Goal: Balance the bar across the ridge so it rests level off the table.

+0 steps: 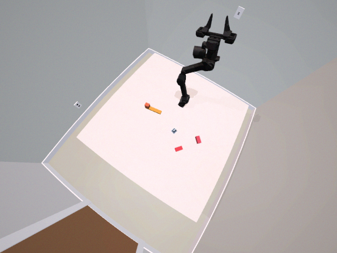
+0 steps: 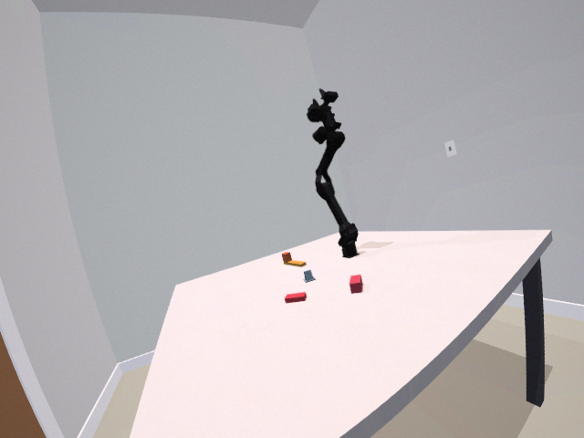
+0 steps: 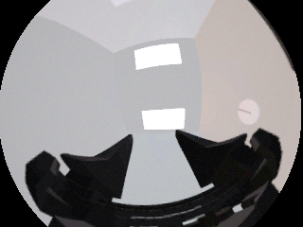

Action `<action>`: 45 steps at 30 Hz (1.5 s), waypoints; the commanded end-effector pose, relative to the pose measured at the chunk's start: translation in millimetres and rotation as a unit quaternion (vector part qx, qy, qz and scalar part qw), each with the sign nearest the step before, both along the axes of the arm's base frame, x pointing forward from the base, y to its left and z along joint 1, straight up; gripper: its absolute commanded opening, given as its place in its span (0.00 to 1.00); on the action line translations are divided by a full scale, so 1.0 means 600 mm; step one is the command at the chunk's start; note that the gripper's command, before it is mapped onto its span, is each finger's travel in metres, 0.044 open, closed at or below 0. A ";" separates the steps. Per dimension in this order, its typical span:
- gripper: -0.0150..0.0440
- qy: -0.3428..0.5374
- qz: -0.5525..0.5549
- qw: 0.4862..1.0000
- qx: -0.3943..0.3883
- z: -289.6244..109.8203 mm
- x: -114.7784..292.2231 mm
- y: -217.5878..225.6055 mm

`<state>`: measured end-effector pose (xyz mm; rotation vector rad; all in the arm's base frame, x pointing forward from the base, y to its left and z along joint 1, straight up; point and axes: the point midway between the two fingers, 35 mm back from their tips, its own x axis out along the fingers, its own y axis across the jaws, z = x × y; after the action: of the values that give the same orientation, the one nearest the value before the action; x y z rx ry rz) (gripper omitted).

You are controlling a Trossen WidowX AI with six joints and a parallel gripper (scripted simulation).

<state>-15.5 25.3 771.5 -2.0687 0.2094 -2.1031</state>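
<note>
The orange bar (image 1: 156,110) (image 2: 297,263) lies flat on the white table (image 1: 122,141) (image 2: 283,358), with a darker orange cube (image 1: 147,105) (image 2: 286,256) at its far end. The ridge, a small blue-grey wedge (image 1: 174,130) (image 2: 308,276), stands apart from the bar, nearer the table's middle. My gripper (image 1: 218,17) (image 2: 325,94) (image 3: 154,135) is raised high above the arm's base and points up towards the ceiling, far from the bar and the ridge. Its fingers are open with nothing between them. The wrist view shows only walls, ceiling lights and the fingers.
Two red blocks (image 1: 178,148) (image 1: 198,139) lie on the table in front of the ridge; they also show in the exterior view (image 2: 295,297) (image 2: 356,284). The arm's base (image 1: 182,101) (image 2: 349,245) stands near the table's far edge.
</note>
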 end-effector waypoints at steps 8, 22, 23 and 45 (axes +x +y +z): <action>0.79 0.004 -0.178 0.980 -0.093 -0.002 0.003 0.103; 0.79 -0.002 -0.421 0.884 -0.204 -0.027 0.053 0.227; 0.79 -0.003 -0.437 0.874 -0.212 -0.030 0.058 0.235; 0.79 -0.036 -0.702 0.613 -0.360 -0.117 0.228 0.359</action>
<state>102.4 231.4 713.1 -2.5088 1.6521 -3.4269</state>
